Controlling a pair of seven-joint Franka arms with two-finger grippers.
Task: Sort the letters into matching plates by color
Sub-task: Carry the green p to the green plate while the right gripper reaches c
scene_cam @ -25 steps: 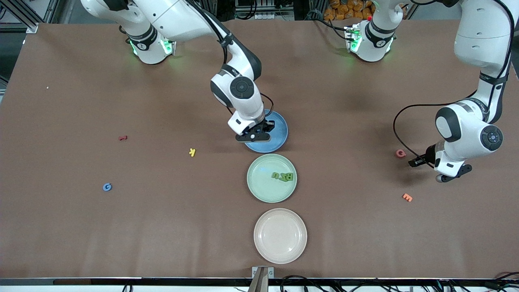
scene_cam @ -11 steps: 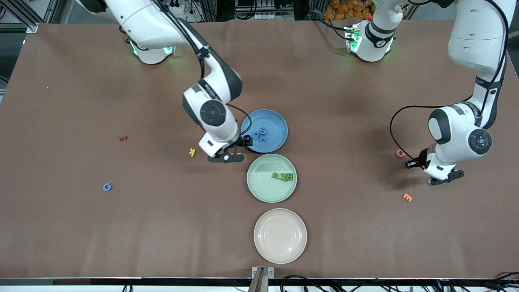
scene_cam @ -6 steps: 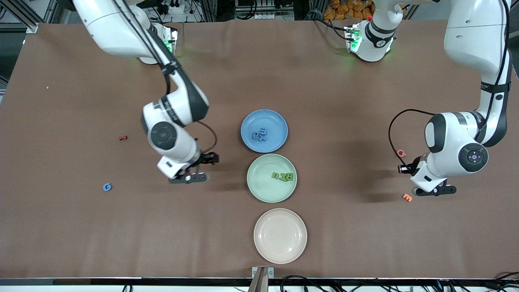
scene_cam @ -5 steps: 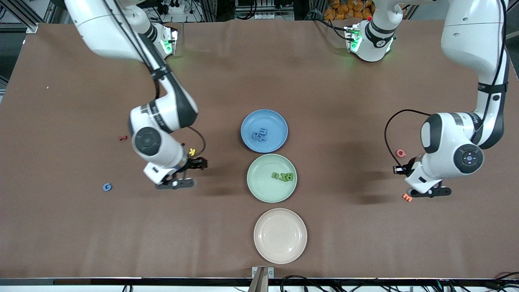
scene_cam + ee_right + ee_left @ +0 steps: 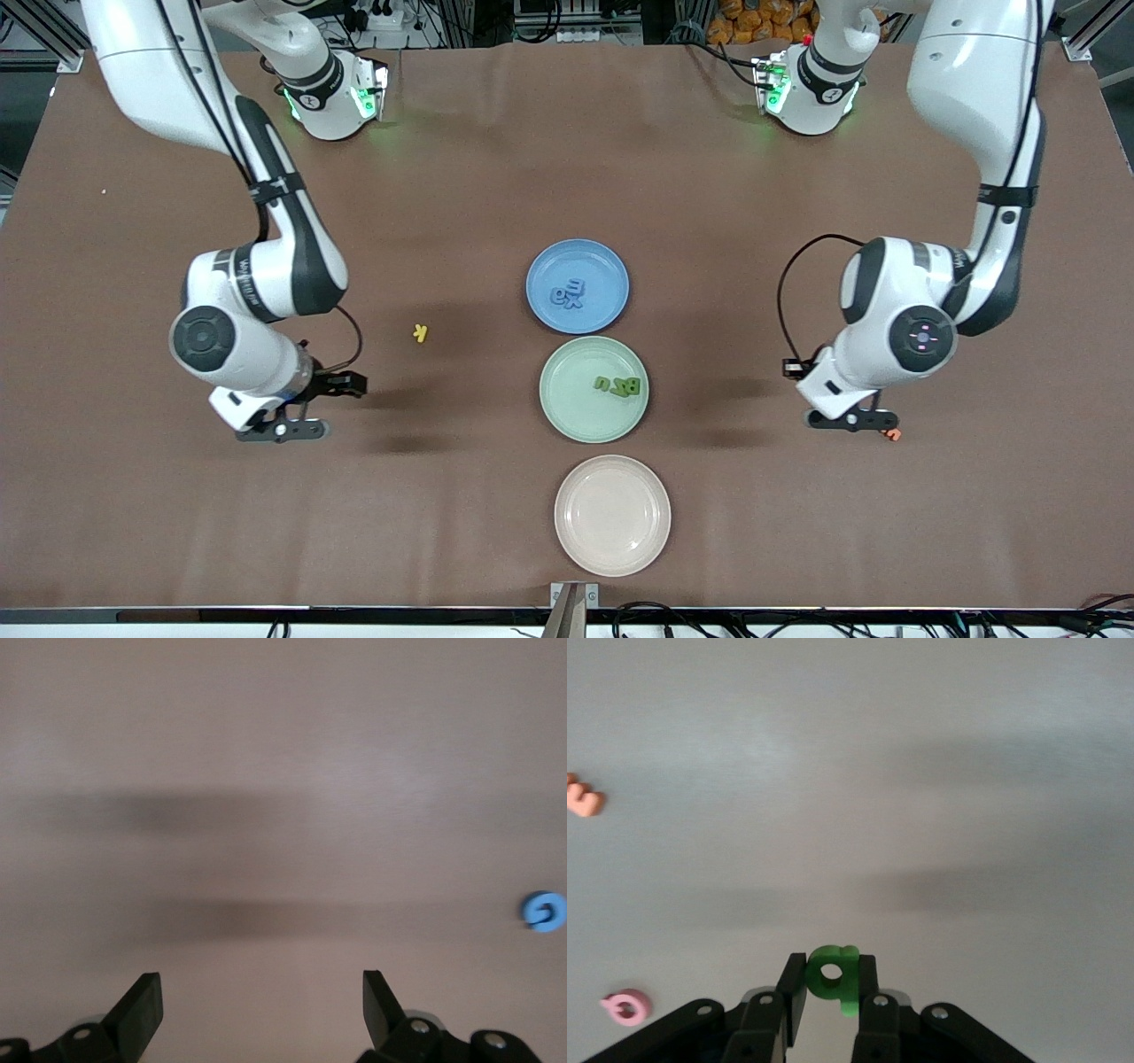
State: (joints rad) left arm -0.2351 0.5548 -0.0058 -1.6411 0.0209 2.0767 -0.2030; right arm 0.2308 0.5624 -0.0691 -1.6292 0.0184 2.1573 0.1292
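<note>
Your left gripper (image 5: 849,420) hangs over bare table toward the left arm's end, just beside an orange letter (image 5: 892,434); your right gripper (image 5: 282,431) hangs over the table at the other end. Blue letters (image 5: 568,293) lie in the blue plate (image 5: 611,266), green ones (image 5: 618,385) in the mint plate (image 5: 576,416), and the beige plate (image 5: 576,532) holds nothing.

In the left wrist view, the fingers pinch a green letter (image 5: 833,979), presumably bound for the mint plate.

In the right wrist view, the fingers (image 5: 142,1008) stand wide apart and empty, a blue letter (image 5: 543,911) ahead, likely your next pick.
</note>
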